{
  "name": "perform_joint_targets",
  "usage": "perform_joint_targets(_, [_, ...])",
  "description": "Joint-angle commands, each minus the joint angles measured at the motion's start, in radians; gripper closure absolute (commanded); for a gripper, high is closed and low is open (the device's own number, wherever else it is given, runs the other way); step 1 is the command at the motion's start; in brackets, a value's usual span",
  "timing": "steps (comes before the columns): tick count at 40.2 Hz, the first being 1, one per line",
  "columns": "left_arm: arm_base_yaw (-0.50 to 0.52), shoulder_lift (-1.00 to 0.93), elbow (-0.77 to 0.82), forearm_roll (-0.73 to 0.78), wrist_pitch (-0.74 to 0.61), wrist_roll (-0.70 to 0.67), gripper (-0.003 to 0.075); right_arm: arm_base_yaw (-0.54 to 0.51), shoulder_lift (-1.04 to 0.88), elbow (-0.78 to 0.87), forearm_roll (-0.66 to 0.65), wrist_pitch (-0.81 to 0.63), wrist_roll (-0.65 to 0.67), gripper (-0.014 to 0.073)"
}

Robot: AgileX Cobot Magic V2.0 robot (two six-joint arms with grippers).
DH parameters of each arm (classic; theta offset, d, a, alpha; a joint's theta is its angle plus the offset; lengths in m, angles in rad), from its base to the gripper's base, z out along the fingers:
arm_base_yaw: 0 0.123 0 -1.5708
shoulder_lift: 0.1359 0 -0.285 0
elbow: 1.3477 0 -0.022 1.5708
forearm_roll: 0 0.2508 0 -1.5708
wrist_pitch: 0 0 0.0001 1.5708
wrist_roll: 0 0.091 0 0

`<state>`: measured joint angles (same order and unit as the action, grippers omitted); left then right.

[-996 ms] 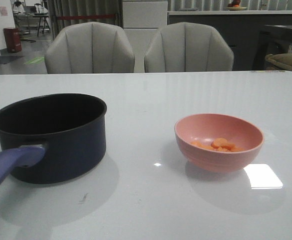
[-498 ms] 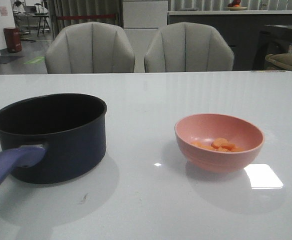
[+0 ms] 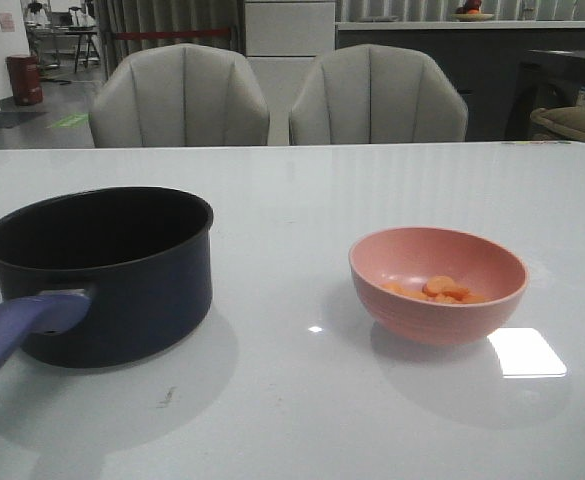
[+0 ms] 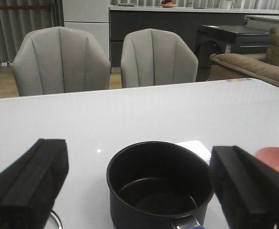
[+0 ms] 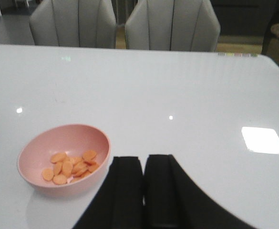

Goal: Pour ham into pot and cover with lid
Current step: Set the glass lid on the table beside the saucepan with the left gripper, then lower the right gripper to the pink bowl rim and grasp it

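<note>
Nothing poured yet: ham [image 3: 442, 290] lay in pink bowl [image 3: 438, 285], right of empty pot [image 3: 102, 275]. Left pincer [image 4: 139, 191] spread wide near pot, right pincer [image 5: 144, 191] closed, empty. Next, probably: right pincer opened, took bowl rim.

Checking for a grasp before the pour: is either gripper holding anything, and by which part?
Nothing is held: left gripper open in front of the pot, right gripper shut and empty.

The left claw [image 4: 139, 191] has two matte black, blocky fingers [image 4: 27, 188] with squared edges and flat faces. The right claw [image 5: 143, 191] has the same black finish, its fingers [image 5: 122, 191] broadening toward six o'clock; they look smooth and unmarked, though the picture is soft.
</note>
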<state>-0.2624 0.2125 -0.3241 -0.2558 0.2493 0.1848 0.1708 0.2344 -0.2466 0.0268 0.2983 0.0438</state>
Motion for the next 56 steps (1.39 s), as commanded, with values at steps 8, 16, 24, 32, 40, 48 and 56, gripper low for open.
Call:
perform_joint_targets(8, [-0.007,0.007,-0.026,-0.013,-0.086,-0.005,0.0084,-0.005,0.155,-0.069,0.009,-0.047,-0.004,0.0417])
perform_joint_targets(16, [-0.007,0.007,-0.026,-0.013,-0.086,-0.005,0.0084,-0.005,0.399,-0.184,0.025,0.006,-0.004,0.0130])
perform_joint_targets(24, [-0.007,0.007,-0.026,-0.013,-0.086,-0.005,0.0084,-0.003,0.667,-0.336,0.143,0.016,-0.005,0.0037])
perform_joint_targets(32, [-0.007,0.007,-0.026,-0.013,-0.086,-0.005,0.0084,0.057,0.945,-0.516,0.164,0.090,-0.023,0.0037])
perform_joint_targets(40, [-0.007,0.007,-0.026,-0.013,-0.086,-0.005,0.0084,0.078,1.194,-0.690,0.164,0.155,-0.032,0.0037])
perform_joint_targets(48, [-0.007,0.007,-0.026,-0.013,-0.086,-0.005,0.0084,0.075,1.381,-0.817,0.164,0.205,-0.032,0.0041])
perform_joint_targets(56, [-0.007,0.007,-0.026,-0.013,-0.086,-0.005,0.0084,0.075,1.494,-0.904,0.163,0.270,-0.035,0.0281])
